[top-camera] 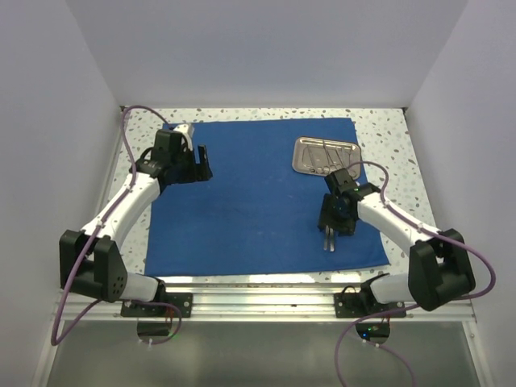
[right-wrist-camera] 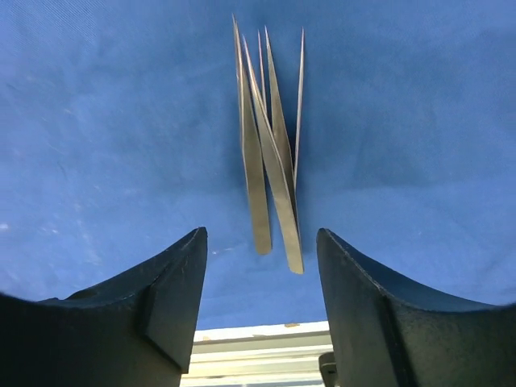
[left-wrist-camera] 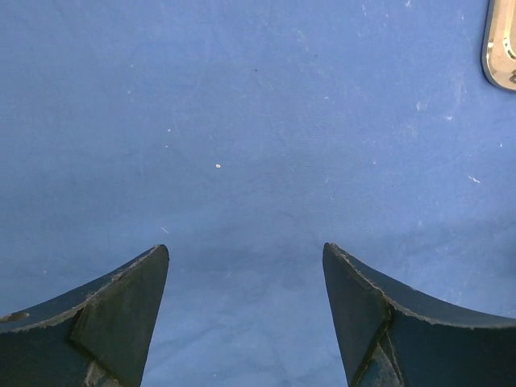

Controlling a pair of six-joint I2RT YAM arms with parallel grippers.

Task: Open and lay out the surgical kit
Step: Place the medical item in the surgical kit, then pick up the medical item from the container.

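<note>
The blue cloth wrap lies spread flat on the speckled surface, and I place everything from it. My right gripper hangs over the cloth's near right part, close to its near edge, with its fingers spread wide and holding nothing. Between them, flat on the cloth, lie the tweezers (two pairs, as far as I can tell, overlapping, with their thin points aimed away from my wrist camera). Neither finger touches them. The steel tray sits on the cloth's far right corner, with slim silver instruments inside that are too small to tell apart. My left gripper hovers over the cloth's far left part, also wide open and empty, with only bare blue fabric between its fingers.
</note>
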